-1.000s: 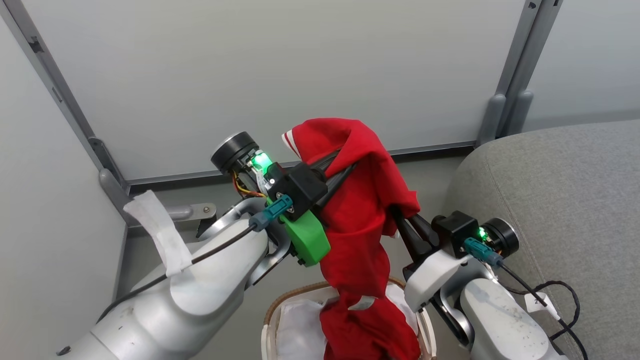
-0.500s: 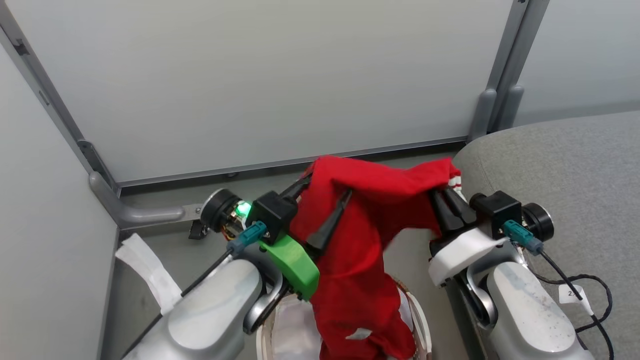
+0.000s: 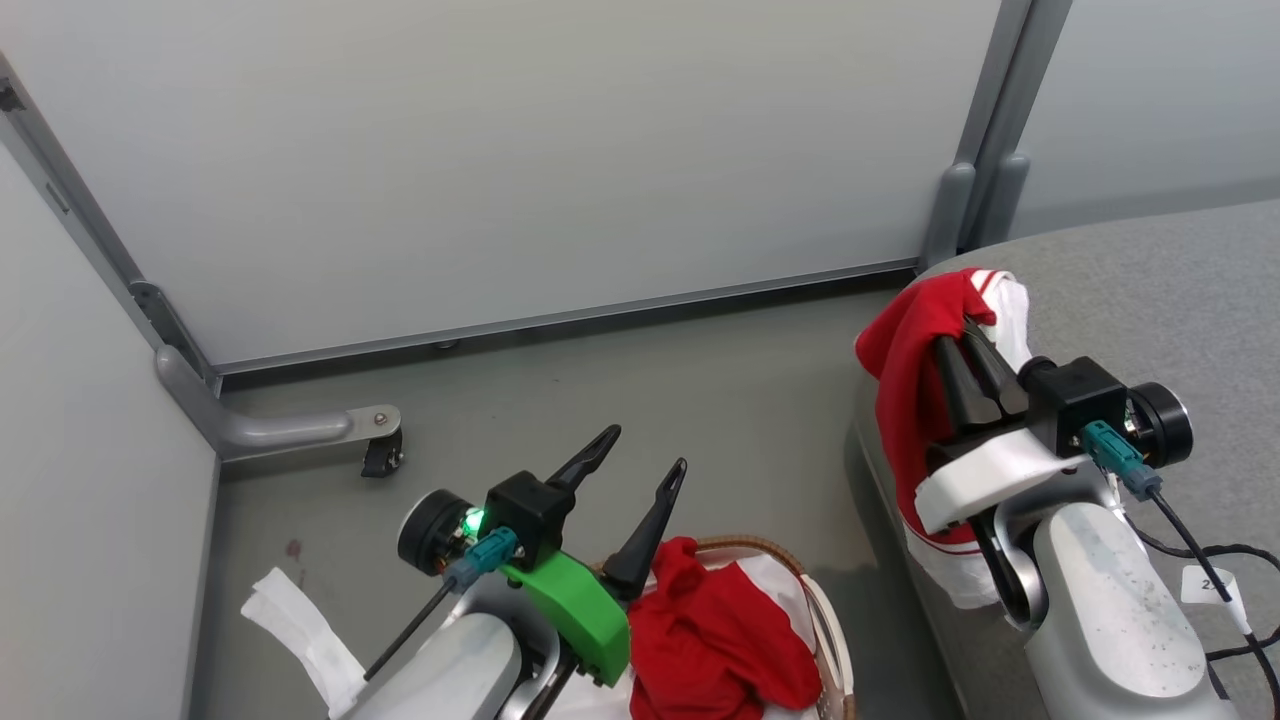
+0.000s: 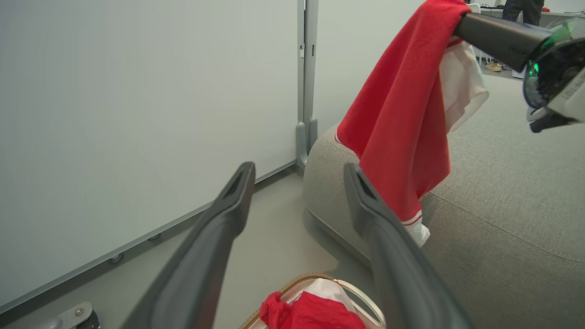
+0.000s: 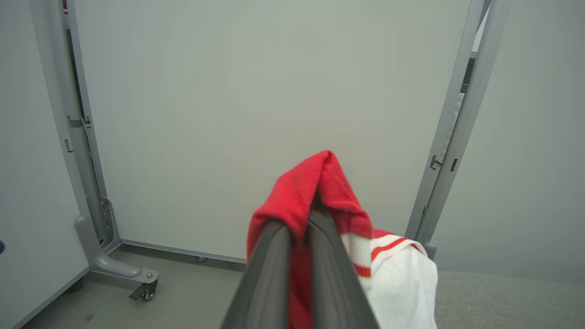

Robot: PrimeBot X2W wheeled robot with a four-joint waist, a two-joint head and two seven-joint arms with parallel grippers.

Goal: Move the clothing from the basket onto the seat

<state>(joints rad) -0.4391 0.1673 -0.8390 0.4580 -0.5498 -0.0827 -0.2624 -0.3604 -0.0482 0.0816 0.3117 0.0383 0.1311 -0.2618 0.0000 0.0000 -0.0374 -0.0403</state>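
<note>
My right gripper (image 3: 962,335) is shut on a red piece of clothing (image 3: 905,380) with white striped trim. It holds it over the left edge of the grey seat (image 3: 1150,290), and the fabric hangs down the seat's side. In the left wrist view the clothing (image 4: 402,114) dangles from the right gripper's fingers (image 4: 498,29) in front of the seat (image 4: 502,205). My left gripper (image 3: 645,450) stands open and empty above the basket (image 3: 828,625), which holds more red clothing (image 3: 715,640). The right wrist view shows the shut fingers (image 5: 274,265) with red fabric (image 5: 315,183) bunched over them.
Grey partition panels (image 3: 500,150) close off the back and left. A caster foot (image 3: 378,445) stands on the floor at the left. A black cable (image 3: 1200,560) lies on the seat by my right arm. A person's legs (image 4: 521,7) stand far behind the seat.
The left gripper opened, let go of the red garment and dropped back over the basket. The right gripper carried the garment rightward to the seat's edge. The head view also shifted.
</note>
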